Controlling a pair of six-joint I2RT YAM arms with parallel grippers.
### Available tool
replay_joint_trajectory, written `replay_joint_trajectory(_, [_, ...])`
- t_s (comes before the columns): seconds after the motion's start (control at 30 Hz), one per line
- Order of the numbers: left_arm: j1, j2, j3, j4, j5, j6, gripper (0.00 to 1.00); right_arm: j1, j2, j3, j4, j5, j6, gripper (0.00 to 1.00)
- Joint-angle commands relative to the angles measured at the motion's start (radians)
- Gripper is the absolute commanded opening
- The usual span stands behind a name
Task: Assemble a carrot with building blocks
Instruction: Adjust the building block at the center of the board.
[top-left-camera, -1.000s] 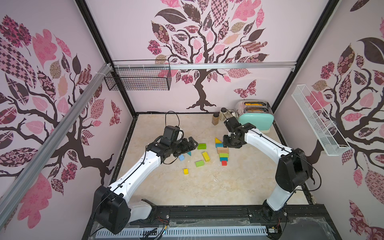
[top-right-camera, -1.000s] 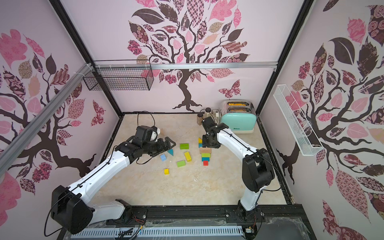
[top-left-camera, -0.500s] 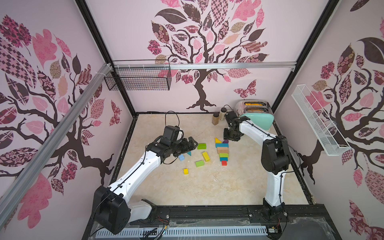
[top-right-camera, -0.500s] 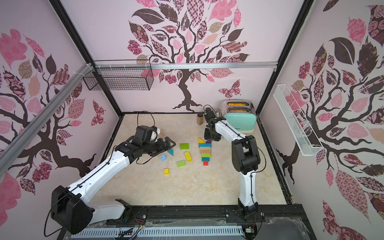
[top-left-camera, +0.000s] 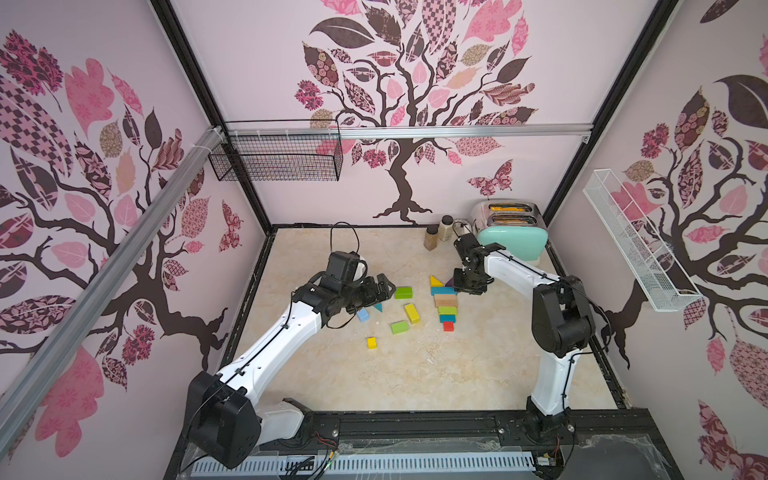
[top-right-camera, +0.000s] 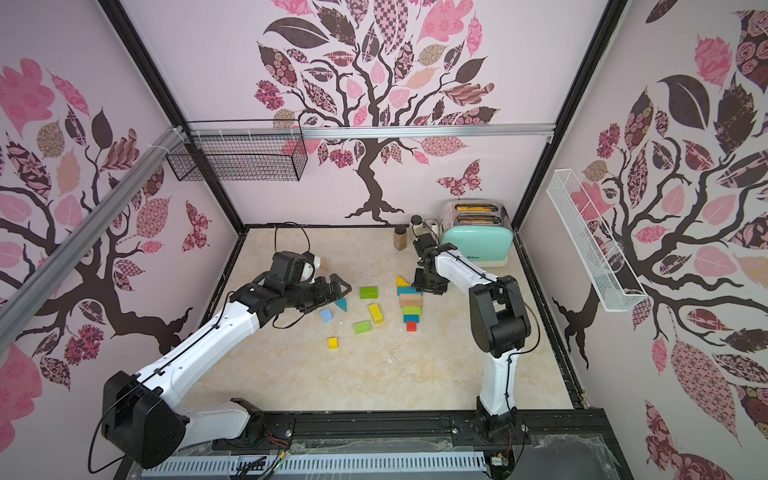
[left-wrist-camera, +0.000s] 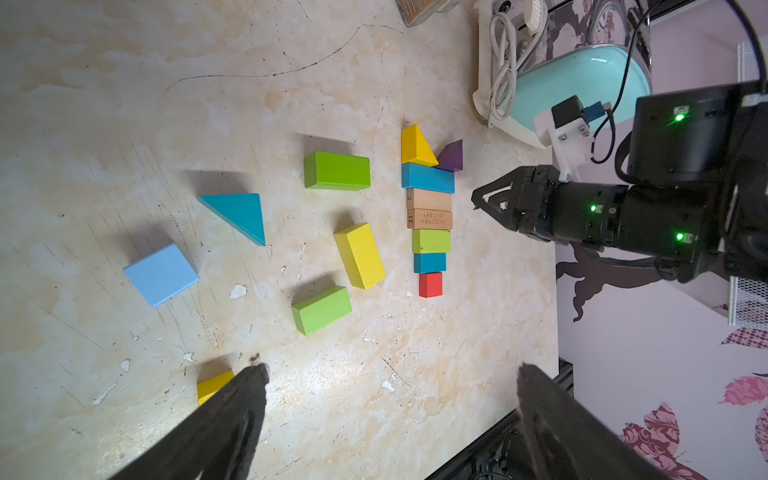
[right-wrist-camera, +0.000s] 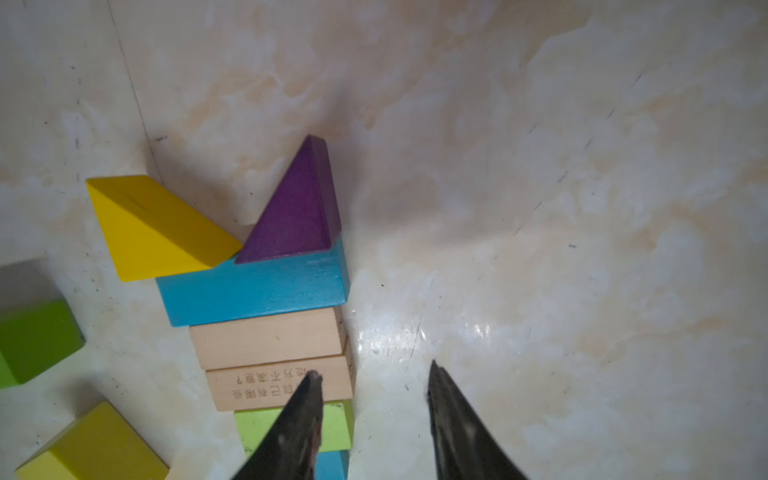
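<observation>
Blocks lie loose nearest the base: a yellow cube (top-left-camera: 371, 343) at eight o'clock of the table's middle, then green bars (top-left-camera: 399, 327) and a teal wedge (left-wrist-camera: 239, 214) beyond. The left gripper (left-wrist-camera: 390, 372) hovers over them at nine, jaws spread wide and empty. At three the carrot (top-left-camera: 446, 301) lies flat as a tapering column, with the red cube (top-left-camera: 448, 326) nearest and a yellow wedge (top-left-camera: 435, 281) and purple wedge (right-wrist-camera: 295, 212) touching its far end. The right gripper (right-wrist-camera: 374, 370) hangs beside the column, fingers apart, holding nothing. Leaf-setting seems the step in hand (the body looks done). Any further piece, I judge, must land at twelve without nudging the wedges. The table (top-left-camera: 436, 374) is pale and scuffed. Jars (top-left-camera: 431, 237) and a toaster (top-left-camera: 511, 237) stand at one, with patterned walls (top-left-camera: 270, 62) behind.
</observation>
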Motion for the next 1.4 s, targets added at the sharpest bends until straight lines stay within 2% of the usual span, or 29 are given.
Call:
replay_joint_trajectory(0.0, [0.004, 0.013, 0.028, 0.011, 0.002, 0.008, 0.98, -0.004, -0.035, -0.031, 0.035, -0.002, 0.020, 0.42])
replay_joint_trajectory(0.37, [0.004, 0.021, 0.023, 0.012, 0.007, 0.005, 0.98, -0.004, -0.014, -0.103, 0.078, -0.019, 0.028, 0.40])
replay_joint_trajectory(1.37, [0.005, 0.025, 0.020, 0.011, 0.004, 0.002, 0.98, -0.004, 0.029, -0.131, 0.113, -0.050, 0.029, 0.40])
